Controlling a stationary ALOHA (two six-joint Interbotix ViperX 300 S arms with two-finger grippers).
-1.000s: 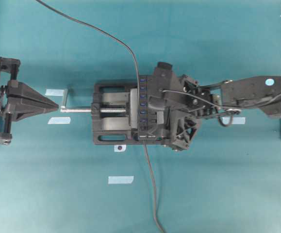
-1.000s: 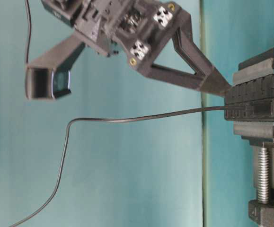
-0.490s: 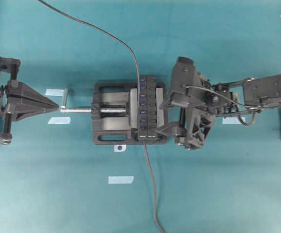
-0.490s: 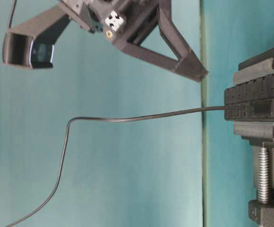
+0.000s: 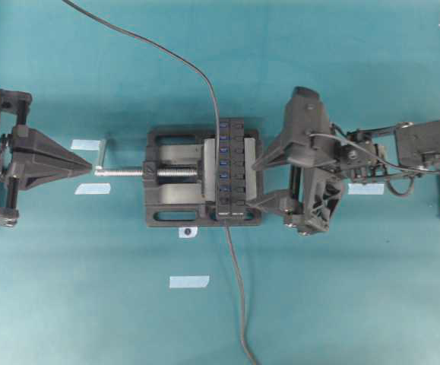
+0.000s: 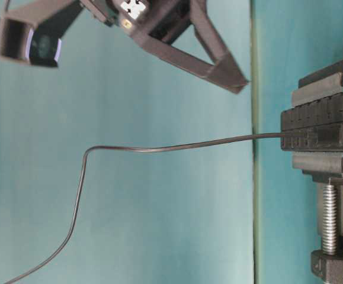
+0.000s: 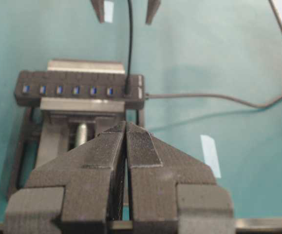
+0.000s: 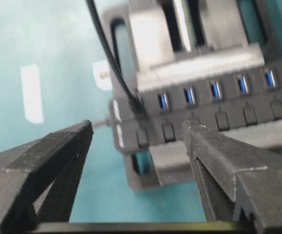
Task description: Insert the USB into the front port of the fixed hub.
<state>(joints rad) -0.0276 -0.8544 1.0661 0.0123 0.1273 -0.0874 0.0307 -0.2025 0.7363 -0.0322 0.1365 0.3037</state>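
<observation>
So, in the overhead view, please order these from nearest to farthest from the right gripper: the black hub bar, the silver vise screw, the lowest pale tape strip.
1. Black hub bar with blue slots, just left of the right gripper.
2. Silver vise screw, farther left, past the hub.
3. Lowest pale tape strip, below and left. It and the screw are nearly level, so this order is uncertain.

The right gripper (image 8: 136, 136) shows only its two fingertips; the rest runs off the bottom edge of its wrist view. Beyond the tips, the fixed hub (image 8: 204, 109) is blurred and cut by the right edge, its lettering unreadable. The USB (image 8: 135, 105) is a smear there, so how deep it sits cannot be told.
</observation>
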